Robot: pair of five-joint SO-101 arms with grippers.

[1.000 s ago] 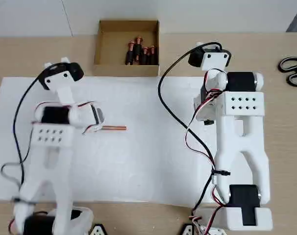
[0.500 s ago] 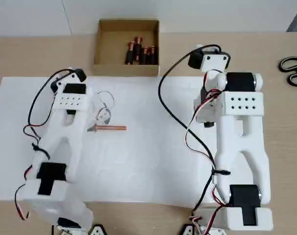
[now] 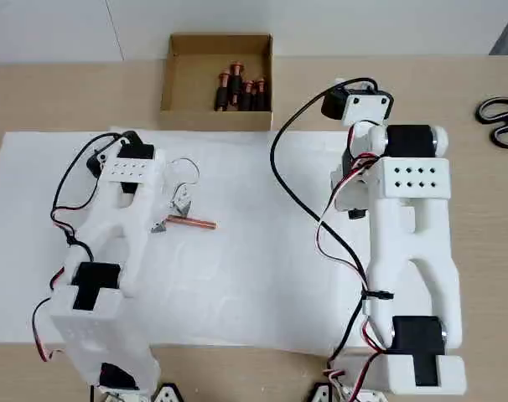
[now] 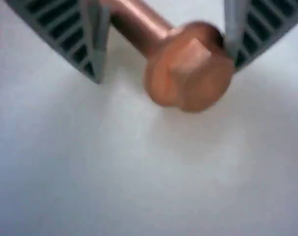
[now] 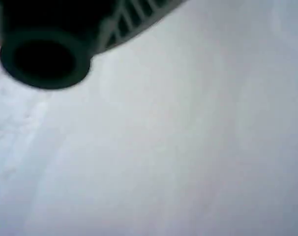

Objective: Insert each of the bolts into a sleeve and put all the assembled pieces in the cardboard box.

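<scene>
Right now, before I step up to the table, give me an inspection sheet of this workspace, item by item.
Surface: white sheet on a wooden table.
Job's things: copper bolt lying on the sheet; black sleeve; assembled pieces in the cardboard box.
Clutter: scissors on the table, off the sheet.
Grippers: left gripper open, fingers astride the bolt's head end; right gripper shut on the sleeve.
Cables: black cable loops over the sheet; red and white wires hang loose.
Surroundings: pale surface beyond the table.
</scene>
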